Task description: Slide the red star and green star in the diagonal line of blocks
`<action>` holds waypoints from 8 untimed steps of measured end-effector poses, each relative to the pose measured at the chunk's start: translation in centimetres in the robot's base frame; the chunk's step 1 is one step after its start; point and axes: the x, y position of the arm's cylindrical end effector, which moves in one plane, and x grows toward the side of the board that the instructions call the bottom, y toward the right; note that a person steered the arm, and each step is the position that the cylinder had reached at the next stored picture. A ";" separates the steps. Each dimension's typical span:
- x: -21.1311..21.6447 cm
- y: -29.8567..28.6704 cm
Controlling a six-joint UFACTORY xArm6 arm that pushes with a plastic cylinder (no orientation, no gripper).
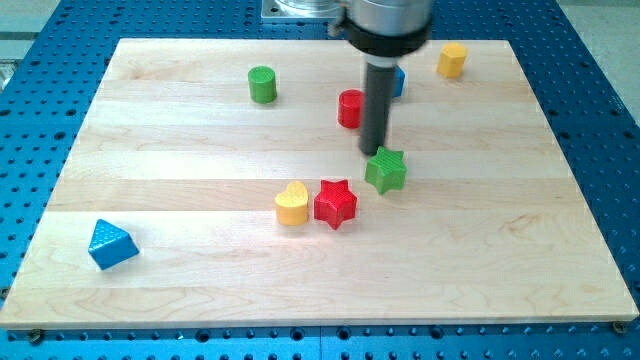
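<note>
Single cam, mounted high in front, tilted down at the wooden board (200,290). Whole board fits in frame, blue perforated table (610,150) around it. Mid-range, no second view.

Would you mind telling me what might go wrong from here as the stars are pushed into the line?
My tip sits at the upper-left edge of the green star, so an off-centre push may spin it or let it slip aside.

The red star sits close beside the yellow heart; pushing it could drag the heart along.

The red cylinder stands close beside the rod and might get knocked.
</note>
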 end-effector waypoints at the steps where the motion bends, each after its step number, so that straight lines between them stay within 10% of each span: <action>1: 1.2 8.1; 3: 7.2 2.5; 8: -2.0 -5.2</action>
